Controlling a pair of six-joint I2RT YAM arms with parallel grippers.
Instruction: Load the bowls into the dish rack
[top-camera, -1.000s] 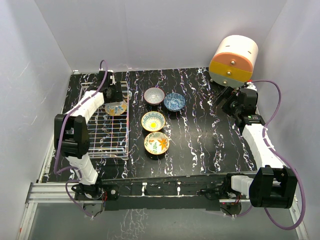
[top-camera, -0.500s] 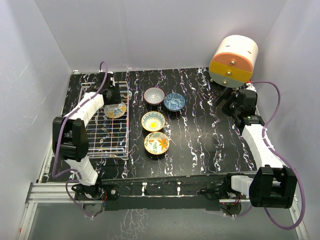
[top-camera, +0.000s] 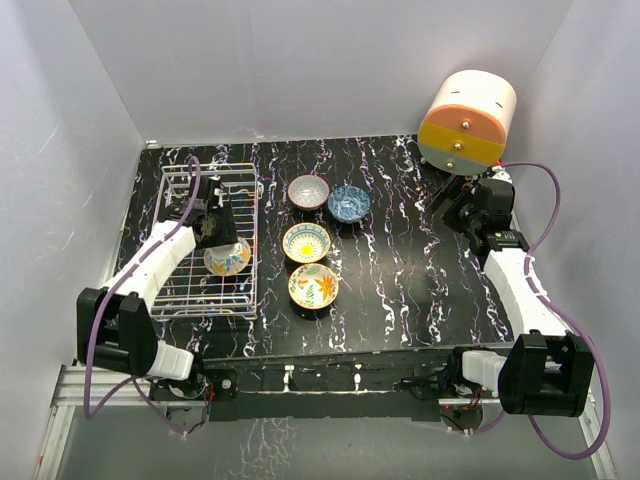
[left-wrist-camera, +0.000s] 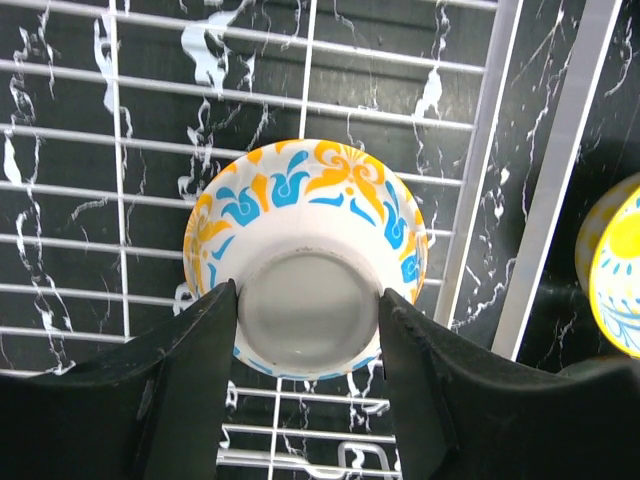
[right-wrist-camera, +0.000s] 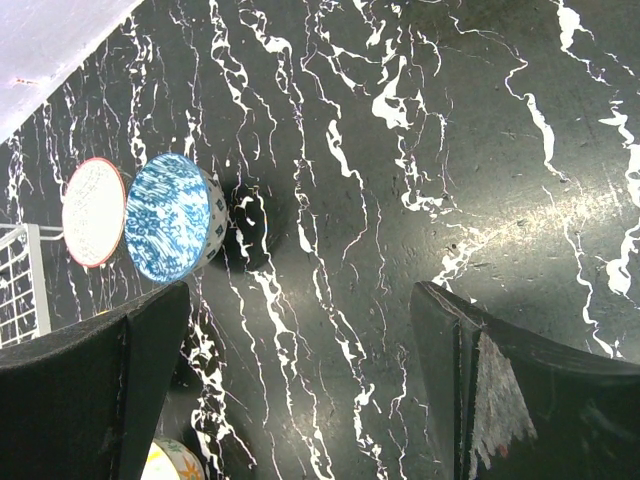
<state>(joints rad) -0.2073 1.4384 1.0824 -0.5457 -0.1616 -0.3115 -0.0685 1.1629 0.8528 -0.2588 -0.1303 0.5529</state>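
Note:
My left gripper (top-camera: 216, 238) is shut on the foot of an orange-and-blue patterned bowl (top-camera: 228, 258) and holds it over the near half of the white wire dish rack (top-camera: 180, 270). In the left wrist view the fingers clamp the bowl (left-wrist-camera: 310, 200) by its pale base, with the rack's bars (left-wrist-camera: 480, 150) beneath; I cannot tell if it touches them. Several bowls stand on the table right of the rack: grey with a red rim (top-camera: 308, 191), blue (top-camera: 349, 203), yellow-rimmed blue (top-camera: 306, 242), orange floral (top-camera: 313, 286). My right gripper (top-camera: 452, 203) is open and empty, right of the blue bowl (right-wrist-camera: 170, 215).
A big cream-orange-yellow drum (top-camera: 468, 118) stands at the back right, just behind the right gripper. White walls close in the black marbled table (top-camera: 400, 270) on three sides. The yellow-rimmed bowl (left-wrist-camera: 615, 265) lies just outside the rack's right edge.
My left arm has carried the orange-and-blue bowl from the far end of the rack toward its near half. The right arm has not moved.

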